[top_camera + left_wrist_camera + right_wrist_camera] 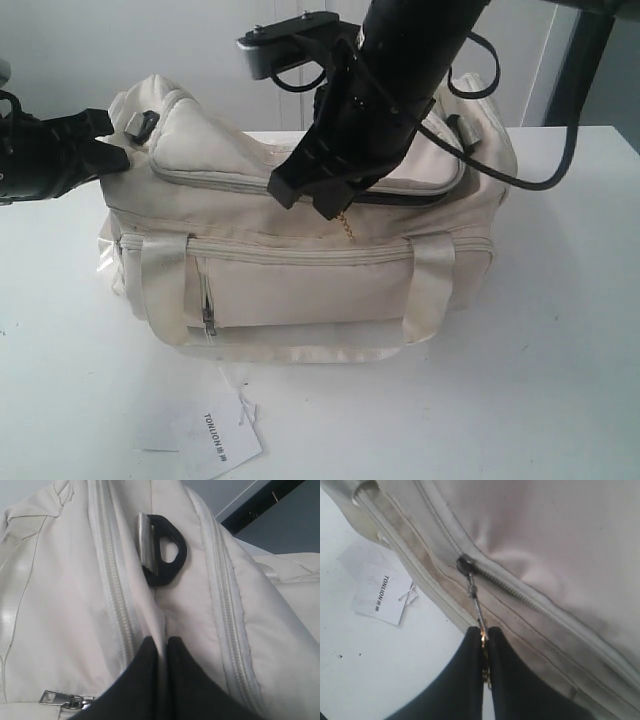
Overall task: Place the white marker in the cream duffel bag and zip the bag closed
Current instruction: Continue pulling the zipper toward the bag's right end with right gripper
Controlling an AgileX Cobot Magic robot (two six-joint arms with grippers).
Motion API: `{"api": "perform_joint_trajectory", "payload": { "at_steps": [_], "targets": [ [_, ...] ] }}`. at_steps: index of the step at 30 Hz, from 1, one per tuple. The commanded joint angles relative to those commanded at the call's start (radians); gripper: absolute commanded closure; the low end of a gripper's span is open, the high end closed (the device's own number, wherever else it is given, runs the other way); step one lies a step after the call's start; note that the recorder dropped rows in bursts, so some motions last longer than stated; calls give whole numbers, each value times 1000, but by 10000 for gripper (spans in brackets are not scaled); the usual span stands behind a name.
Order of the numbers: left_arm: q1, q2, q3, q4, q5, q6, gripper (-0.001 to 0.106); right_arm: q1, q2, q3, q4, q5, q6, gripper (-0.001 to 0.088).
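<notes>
- Nearest, a paper tag (220, 440) lies on the white table (560, 350) just before the cream duffel bag (300, 290); a sliding bag could drag it.
- The right gripper (484, 636) is clamped tight on the thin zipper pull (475, 597) hanging from the slider (465, 563). A skewed tug could slip it free or jam fabric in the teeth.
- The left gripper (161, 647) pinches the bag's end fabric near the dark end clip (167, 550) (the anchor); losing it lets the bag shift.
- The white marker shows nowhere, so it may be inside.

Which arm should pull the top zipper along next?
Right. The right gripper is shut on the zipper pull of the cream duffel bag; the left gripper only pinches fabric at the bag's end.
</notes>
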Motion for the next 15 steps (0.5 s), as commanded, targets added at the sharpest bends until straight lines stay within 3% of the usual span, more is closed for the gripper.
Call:
{"api": "perform_joint_trajectory", "payload": {
  "at_steps": [15],
  "targets": [
    [0,0,0,0,-3,3,1050,-61,-35,35,-14,0,0,868]
  ]
}}
